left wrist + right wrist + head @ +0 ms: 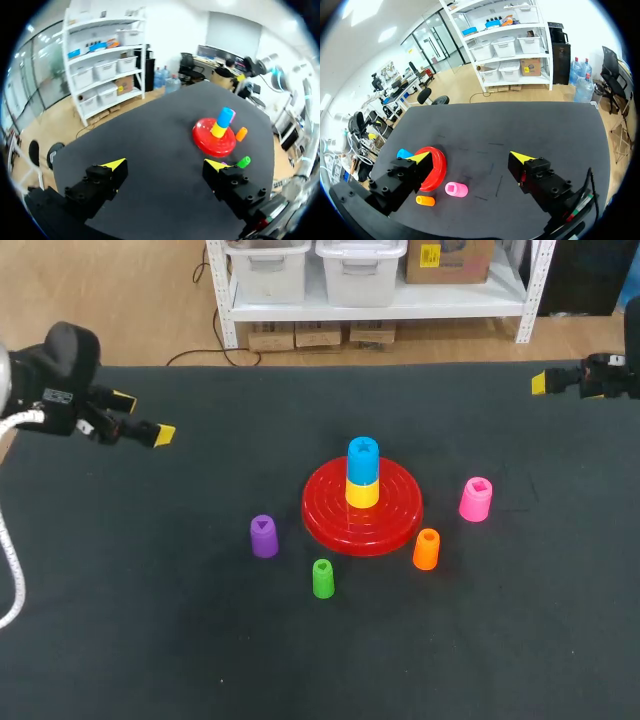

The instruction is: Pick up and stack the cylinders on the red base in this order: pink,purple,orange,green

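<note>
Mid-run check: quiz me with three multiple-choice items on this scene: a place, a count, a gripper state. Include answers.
1. Where is the pink cylinder? A) on the red base B) on the table, beside the base toward the right arm C) atop the stack.
2. How many cylinders are stacked on the base? A) none B) two C) four.
3. The right gripper is: A) open, empty B) shut on the pink cylinder C) shut, empty.
Answers: 1 B, it stands clear of the base's rim; 2 B, blue cylinder on yellow cylinder; 3 A, fingers wide apart, nothing between.
</note>
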Robot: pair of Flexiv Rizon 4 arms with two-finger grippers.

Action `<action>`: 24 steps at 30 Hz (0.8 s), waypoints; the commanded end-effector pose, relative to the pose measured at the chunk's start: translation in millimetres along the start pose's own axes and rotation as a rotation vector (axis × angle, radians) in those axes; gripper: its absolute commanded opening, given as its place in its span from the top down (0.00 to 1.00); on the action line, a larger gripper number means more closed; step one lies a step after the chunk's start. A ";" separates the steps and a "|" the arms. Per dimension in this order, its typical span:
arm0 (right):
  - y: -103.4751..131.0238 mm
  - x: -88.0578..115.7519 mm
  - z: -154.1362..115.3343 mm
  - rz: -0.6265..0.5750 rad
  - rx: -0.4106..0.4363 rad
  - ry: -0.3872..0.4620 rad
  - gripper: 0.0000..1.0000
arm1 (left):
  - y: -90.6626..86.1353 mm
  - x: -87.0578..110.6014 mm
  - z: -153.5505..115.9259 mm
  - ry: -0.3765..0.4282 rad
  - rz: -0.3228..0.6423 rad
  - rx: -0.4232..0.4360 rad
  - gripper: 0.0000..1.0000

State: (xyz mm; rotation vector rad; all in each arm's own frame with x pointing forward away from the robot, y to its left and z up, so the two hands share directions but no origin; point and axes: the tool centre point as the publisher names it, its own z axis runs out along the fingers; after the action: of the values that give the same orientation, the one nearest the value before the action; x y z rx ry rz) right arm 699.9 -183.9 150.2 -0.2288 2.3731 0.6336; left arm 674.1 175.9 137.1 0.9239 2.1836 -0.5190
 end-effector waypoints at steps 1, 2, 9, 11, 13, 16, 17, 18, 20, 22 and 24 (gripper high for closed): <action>-0.8 -0.1 -0.3 -0.001 -0.003 0.001 0.00 | -2.8 4.5 -14.8 -0.159 0.241 0.158 0.00; -0.8 -0.1 -0.3 -0.001 -0.003 0.001 0.00 | -4.4 7.6 -16.0 -0.157 0.308 0.196 0.00; -0.8 -0.1 -0.3 -0.001 -0.003 0.001 0.00 | -8.2 32.3 -27.5 -0.159 0.612 0.438 0.00; -0.8 -0.1 -0.3 -0.001 -0.003 0.001 0.00 | -12.0 33.3 -28.4 -0.155 0.626 0.392 0.00; -0.8 -0.1 -0.3 -0.001 -0.003 0.001 0.00 | -12.0 33.3 -28.4 -0.155 0.626 0.392 0.00; -0.8 -0.1 -0.3 -0.001 -0.003 0.001 0.00 | -12.0 33.3 -28.4 -0.155 0.626 0.392 0.00; -0.8 -0.1 -0.3 -0.001 -0.003 0.001 0.00 | -12.0 33.3 -28.4 -0.155 0.626 0.392 0.00; -0.8 -0.1 -0.3 -0.001 -0.003 0.001 0.00 | -12.0 33.3 -28.4 -0.155 0.626 0.392 0.00; -0.8 -0.1 -0.3 -0.001 -0.003 0.001 0.00 | -19.7 31.2 -29.6 -0.196 0.668 0.437 0.00; -0.8 -0.1 -0.3 -0.001 -0.003 0.001 0.00 | -26.6 31.9 -30.1 -0.200 0.726 0.460 0.00; -0.8 -0.1 -0.3 -0.001 -0.003 0.001 0.00 | -29.8 32.1 -27.3 -0.171 0.728 0.453 0.00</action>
State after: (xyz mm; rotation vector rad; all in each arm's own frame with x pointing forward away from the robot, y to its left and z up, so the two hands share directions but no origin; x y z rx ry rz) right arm 699.9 -184.0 150.2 -0.2286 2.3732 0.6335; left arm 619.7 185.8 137.2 1.7091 1.4881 -0.6653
